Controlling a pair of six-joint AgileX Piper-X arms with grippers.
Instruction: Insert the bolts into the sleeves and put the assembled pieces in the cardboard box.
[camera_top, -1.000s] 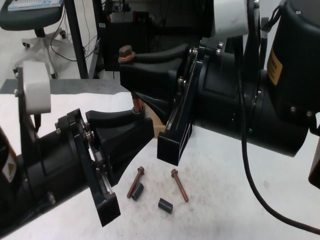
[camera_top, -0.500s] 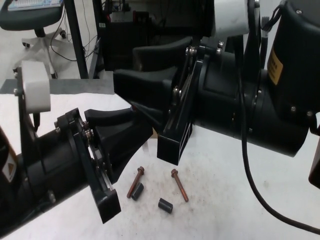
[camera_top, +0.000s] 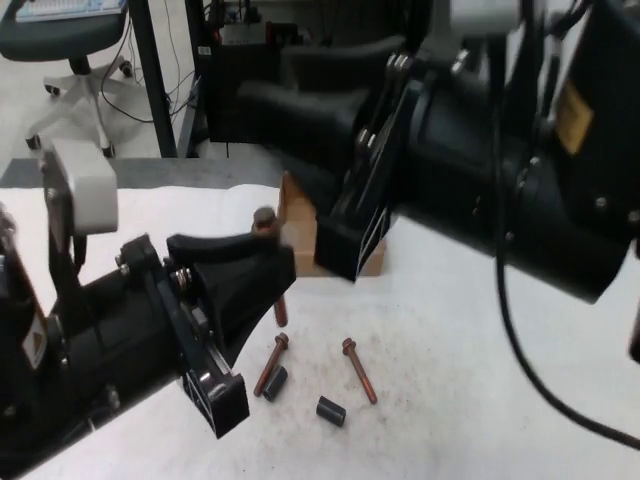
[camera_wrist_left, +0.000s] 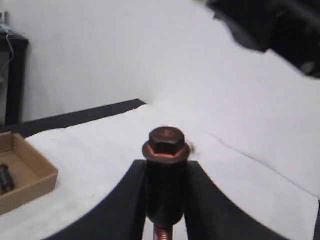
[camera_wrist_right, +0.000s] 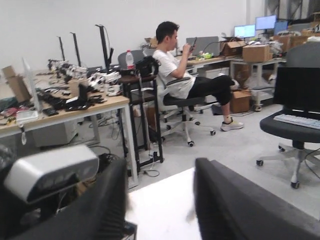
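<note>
The left gripper (camera_wrist_left: 166, 170) has its fingers (camera_wrist_left: 122, 200) closed narrowly on a black sleeve (camera_wrist_left: 166, 192). A copper bolt (camera_wrist_left: 166, 142) stands upright through it, with the hex head resting on the sleeve's top and the threaded end showing below. In the high view this gripper (camera_top: 272, 262) holds the piece above the white desk (camera_top: 470, 380), just in front of the cardboard box (camera_top: 297, 215), which sits toward the desk's far edge. Something dark lies in the box (camera_wrist_left: 30, 167), perhaps a finished piece.

The right gripper (camera_top: 262, 78) hangs above the desk on the near side of the box. Its fingers (camera_wrist_right: 240, 205) are spread wide with nothing between them.

Two loose bolts (camera_top: 271, 363) (camera_top: 360, 370) and two loose sleeves (camera_top: 275, 383) (camera_top: 331, 410) lie near the desk's near edge, one sleeve touching a bolt.
</note>
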